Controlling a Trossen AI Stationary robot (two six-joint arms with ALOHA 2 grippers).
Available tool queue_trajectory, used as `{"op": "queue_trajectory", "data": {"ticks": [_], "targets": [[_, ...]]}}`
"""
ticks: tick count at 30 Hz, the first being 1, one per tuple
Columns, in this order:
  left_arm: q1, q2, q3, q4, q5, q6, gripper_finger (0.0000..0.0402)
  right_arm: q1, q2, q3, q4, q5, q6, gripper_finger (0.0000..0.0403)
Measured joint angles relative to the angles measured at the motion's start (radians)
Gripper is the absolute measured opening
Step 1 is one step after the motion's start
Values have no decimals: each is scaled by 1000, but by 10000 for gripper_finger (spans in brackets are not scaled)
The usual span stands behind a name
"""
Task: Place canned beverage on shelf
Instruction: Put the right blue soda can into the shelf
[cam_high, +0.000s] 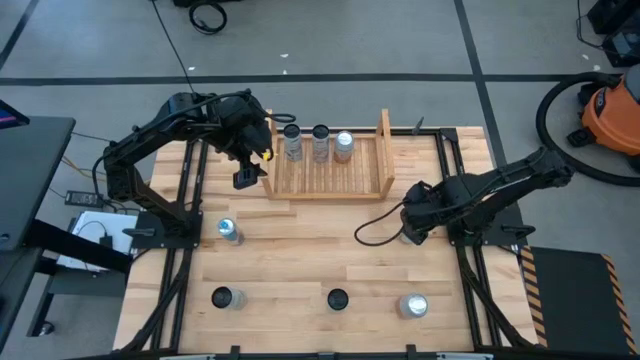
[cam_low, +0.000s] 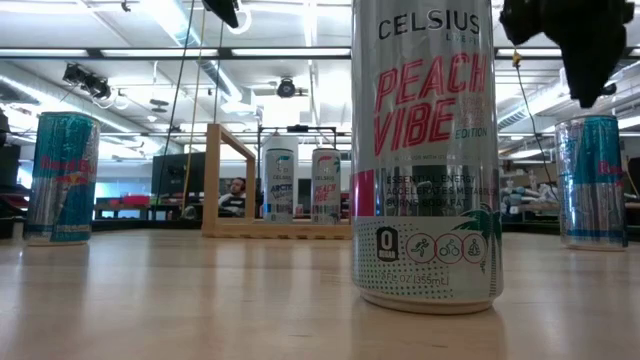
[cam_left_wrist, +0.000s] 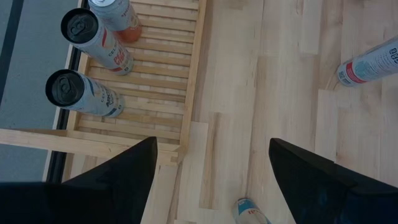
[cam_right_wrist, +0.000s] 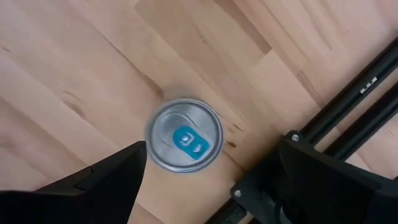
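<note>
The light wooden shelf (cam_high: 330, 165) stands at the table's far middle, with three cans (cam_high: 320, 143) upright on its slats. My left gripper (cam_left_wrist: 211, 180) hovers open and empty above the shelf's left end (cam_high: 248, 172). My right gripper (cam_right_wrist: 211, 186) hangs open, pointing down, over a silver-topped can with a blue tab (cam_right_wrist: 185, 135). That can stands upright on the table at the right (cam_low: 592, 180), below the fingers and apart from them.
More cans stand on the table: one at the left (cam_high: 229, 230), two near the front edge (cam_high: 222, 297) (cam_high: 337, 298), and one at the front right (cam_high: 413, 305). Black frame rails (cam_right_wrist: 348, 112) run close beside the right can. A black cable (cam_high: 372, 230) loops beside my right arm.
</note>
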Motion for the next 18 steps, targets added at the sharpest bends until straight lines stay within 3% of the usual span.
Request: {"op": "queue_trajectory", "data": {"ticks": [6,18], "targets": [[1,0,0,0,0,0,311,0,0,-73,92,-73,-40,379],[1,0,0,7,0,-19,311,-10,-2,-174,179,-79,-60,379]]}}
